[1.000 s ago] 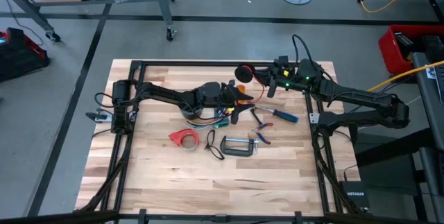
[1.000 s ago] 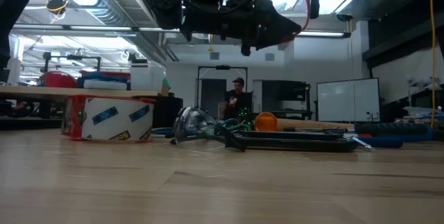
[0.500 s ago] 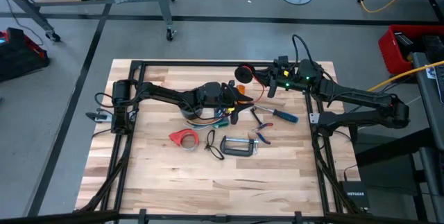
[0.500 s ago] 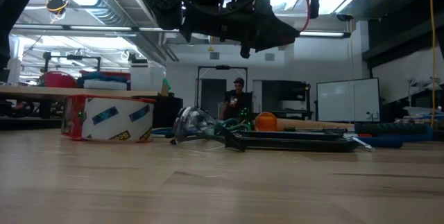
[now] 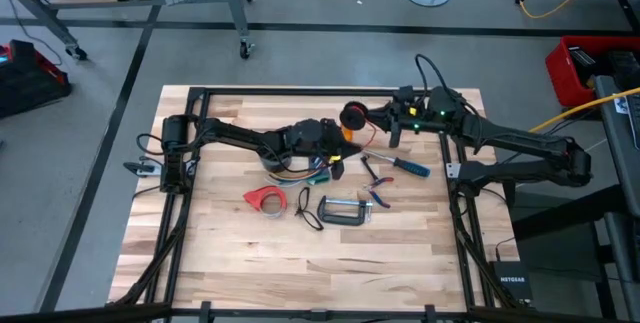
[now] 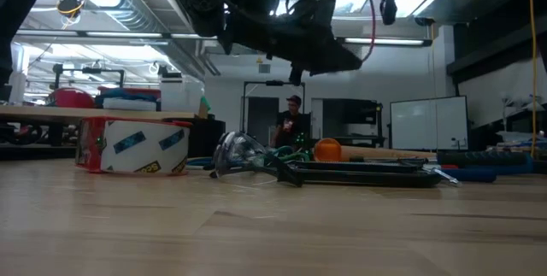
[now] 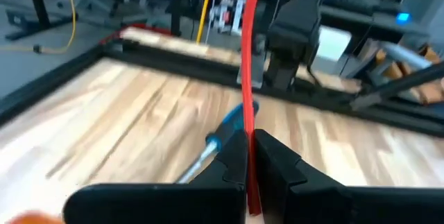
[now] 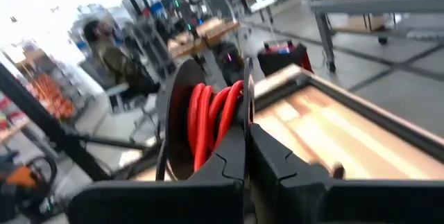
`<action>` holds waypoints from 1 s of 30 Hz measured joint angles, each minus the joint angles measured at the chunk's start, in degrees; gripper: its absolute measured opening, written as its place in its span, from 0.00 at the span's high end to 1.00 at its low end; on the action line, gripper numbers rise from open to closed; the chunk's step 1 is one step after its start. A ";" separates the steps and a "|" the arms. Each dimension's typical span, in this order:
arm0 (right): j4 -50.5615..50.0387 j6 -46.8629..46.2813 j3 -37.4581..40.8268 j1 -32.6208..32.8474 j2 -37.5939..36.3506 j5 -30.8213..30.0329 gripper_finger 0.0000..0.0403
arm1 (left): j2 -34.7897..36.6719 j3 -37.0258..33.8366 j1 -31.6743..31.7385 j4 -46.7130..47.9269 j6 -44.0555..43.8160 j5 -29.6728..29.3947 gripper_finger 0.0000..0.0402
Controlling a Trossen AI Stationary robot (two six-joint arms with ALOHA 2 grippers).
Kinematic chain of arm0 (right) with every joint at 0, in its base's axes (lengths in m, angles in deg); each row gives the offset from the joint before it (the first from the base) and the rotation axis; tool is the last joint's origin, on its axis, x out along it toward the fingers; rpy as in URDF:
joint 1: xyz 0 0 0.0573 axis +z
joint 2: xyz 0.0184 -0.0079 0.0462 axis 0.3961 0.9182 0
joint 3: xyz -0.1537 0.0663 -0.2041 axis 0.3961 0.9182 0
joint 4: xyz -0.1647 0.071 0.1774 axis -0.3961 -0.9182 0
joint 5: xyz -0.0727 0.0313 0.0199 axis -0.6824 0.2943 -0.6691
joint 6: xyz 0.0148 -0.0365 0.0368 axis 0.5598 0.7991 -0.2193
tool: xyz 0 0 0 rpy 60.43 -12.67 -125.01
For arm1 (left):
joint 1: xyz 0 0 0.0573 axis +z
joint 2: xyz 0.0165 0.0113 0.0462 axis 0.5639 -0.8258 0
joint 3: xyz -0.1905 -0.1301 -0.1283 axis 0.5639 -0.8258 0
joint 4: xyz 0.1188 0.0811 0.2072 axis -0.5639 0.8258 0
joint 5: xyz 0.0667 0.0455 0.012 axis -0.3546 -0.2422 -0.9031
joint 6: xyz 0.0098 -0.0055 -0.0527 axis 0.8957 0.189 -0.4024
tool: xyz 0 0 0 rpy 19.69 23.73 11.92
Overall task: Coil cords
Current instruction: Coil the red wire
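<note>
A black spool (image 5: 352, 115) wound with red cord (image 8: 208, 116) hangs over the table's far middle, with my right gripper (image 5: 380, 121) shut on it. A strand of that red cord (image 7: 251, 57) runs from the spool to my left gripper (image 5: 340, 135), which is shut on it just in front of the spool. In the low view the red cord (image 6: 373, 15) loops below the arms. A bunch of coloured wires (image 5: 305, 171) lies on the table under the left arm. My left gripper pinches a single red strand (image 7: 250, 156) between its two shut fingers. The strand leaves the fingers lengthwise, runs fairly straight toward the right arm and is clear of the table. My right gripper pinches the rim of one of the spool's black side discs (image 8: 247, 92) between its fingers, coming from the table's right. The spool is held on edge, clear of the table.
A blue-handled screwdriver (image 5: 405, 165) and pliers (image 5: 375, 175) lie right of the wires. A metal clamp (image 5: 343, 210) and a red tape dispenser (image 5: 264, 198) lie nearer the front. Bare wood fills the near half. A person (image 6: 292, 122) stands in the room behind.
My left gripper has shut on the red strand; its fingers stood wide apart a second ago. It has moved slightly lower. The spool in my right gripper has shifted a little toward the near edge.
</note>
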 joint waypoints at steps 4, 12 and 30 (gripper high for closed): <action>-8.01 1.86 0.00 0.00 -3.02 0.33 0.99 | 0.02 0.00 0.46 6.09 -1.95 0.08 0.99; -22.21 2.99 0.02 0.00 -8.29 -0.92 0.99 | 0.08 0.02 2.96 16.36 -3.59 0.94 1.00; -37.89 3.67 0.00 0.02 -4.72 -5.88 0.99 | 0.06 -0.02 7.13 18.94 -8.05 5.44 1.00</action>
